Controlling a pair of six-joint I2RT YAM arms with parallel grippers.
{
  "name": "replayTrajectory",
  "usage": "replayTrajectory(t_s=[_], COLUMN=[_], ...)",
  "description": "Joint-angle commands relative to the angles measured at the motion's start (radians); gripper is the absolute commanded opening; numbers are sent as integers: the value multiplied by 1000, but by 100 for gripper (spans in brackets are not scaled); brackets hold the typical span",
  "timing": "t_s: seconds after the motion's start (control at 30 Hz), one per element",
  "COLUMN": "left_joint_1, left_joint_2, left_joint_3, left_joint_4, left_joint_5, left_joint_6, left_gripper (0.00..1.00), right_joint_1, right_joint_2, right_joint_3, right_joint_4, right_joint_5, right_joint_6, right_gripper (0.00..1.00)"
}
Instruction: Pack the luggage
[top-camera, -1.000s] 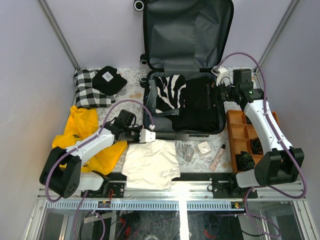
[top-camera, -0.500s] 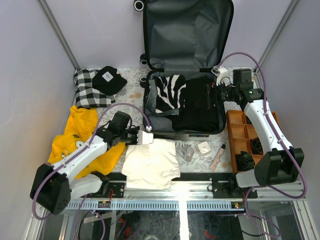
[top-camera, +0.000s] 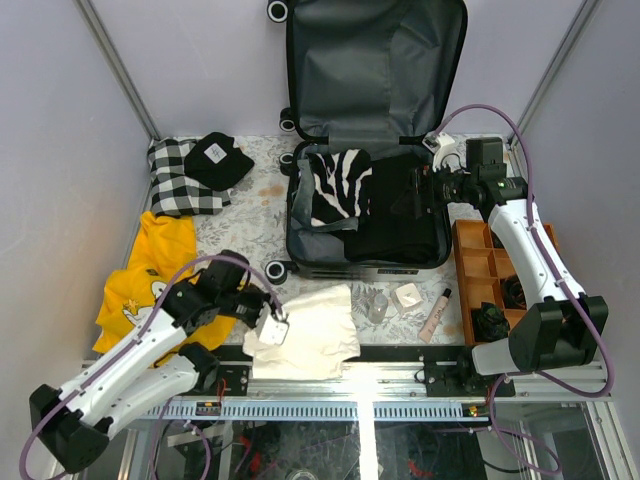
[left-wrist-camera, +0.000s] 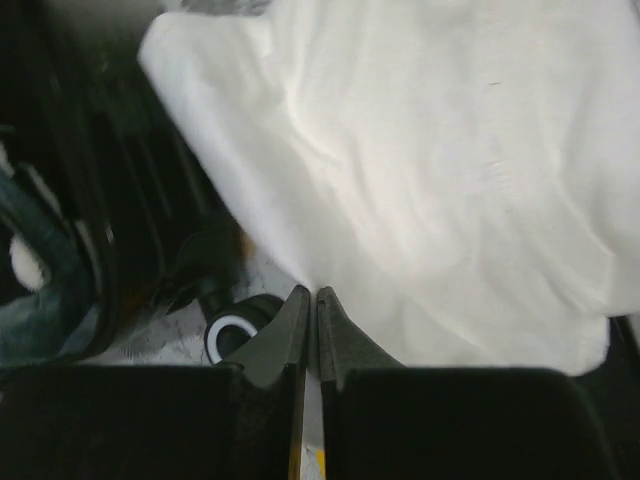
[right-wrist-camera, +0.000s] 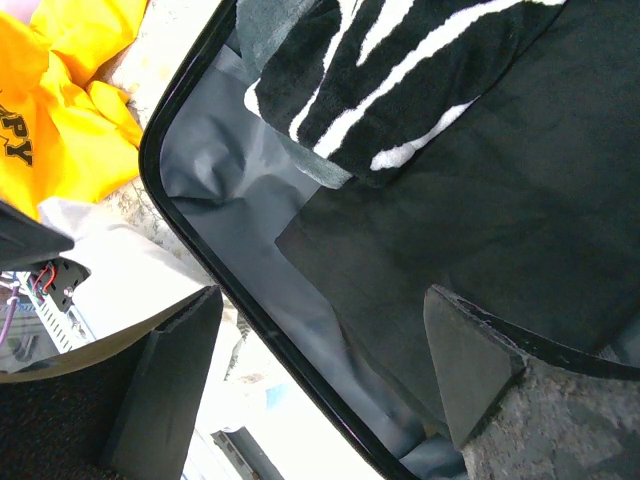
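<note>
**Left gripper** (left-wrist-camera: 310, 296): jaws pressed flat together, with the white garment's edge pinched between them (lifted off the table).
- White garment (left-wrist-camera: 450, 180): rumpled, spread ahead of these tips and off to their right.
- Wheel (left-wrist-camera: 232, 336): white ring on black, just left of the tips, on the table.

**Right gripper** (right-wrist-camera: 320, 300): jaws spread wide, gripping nothing.
- Luggage (top-camera: 375, 80): lies open, lid raised against the back wall and base flat on the table. The right jaws hang over the base (at the side nearest the right arm).
- Grey lining (right-wrist-camera: 240, 200): directly below the gap between these jaws. The case's black rim runs slantwise past the finger on the left of the wrist view.
- Zebra-print garment (right-wrist-camera: 400, 90): packed in the base, beyond the tips.
- Black garment (right-wrist-camera: 480, 200): packed beside the zebra piece, ahead of the other finger.
- Yellow garment (right-wrist-camera: 60, 100): outside the rim, well beyond the jaws.
- Orange tray (top-camera: 480, 265): on the table behind the right jaws, beside the case.
</note>
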Motion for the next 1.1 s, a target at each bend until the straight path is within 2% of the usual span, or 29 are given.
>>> replayTrajectory(t_s=[0.0, 0.17, 0.33, 0.47, 0.6, 0.77, 0.8, 0.87, 0.93, 1.0, 1.07], left_joint_1=[-87, -241, -487, -632, -661, -661, -661, -661, -659, -658, -644], left_joint_2=[-64, -48, 21, 86, 201, 194, 187, 159, 132, 123, 137], left_joint_3=[-33, -38, -23, -65, -106, -128, -114, -59, 14, 96, 160], left_joint_4=[-174, -203, -200, -149, -77, 2, -16, -70, -118, -179, -202], left_joint_5=[48, 64, 46, 0, -81, -167, -168, -179, -195, -181, -176], left_joint_6=[150, 67, -115, -203, -244, -292, -292, -315, -373, -402, -468], left_gripper=[0, 0, 0, 0, 0, 2, 10, 41, 61, 66, 67], right_joint_1=[-7, -6, -6, -6, -7, -6, -6, -6, -6, -6, -7], right_joint_2=[9, 19, 23, 25, 28, 32, 32, 30, 26, 23, 22], right_joint_3=[9, 11, 11, 8, 12, 13, 14, 17, 14, 12, 12], right_joint_4=[34, 32, 28, 27, 25, 24, 23, 19, 20, 24, 25], right_joint_5=[-17, -9, 6, 11, 14, 13, 13, 14, 12, 2, -6], right_joint_6=[3, 4, -3, -6, -10, -13, -12, -14, -15, -12, -6], right_gripper=[88, 88, 88, 88, 87, 87, 87, 87, 87, 87, 87])
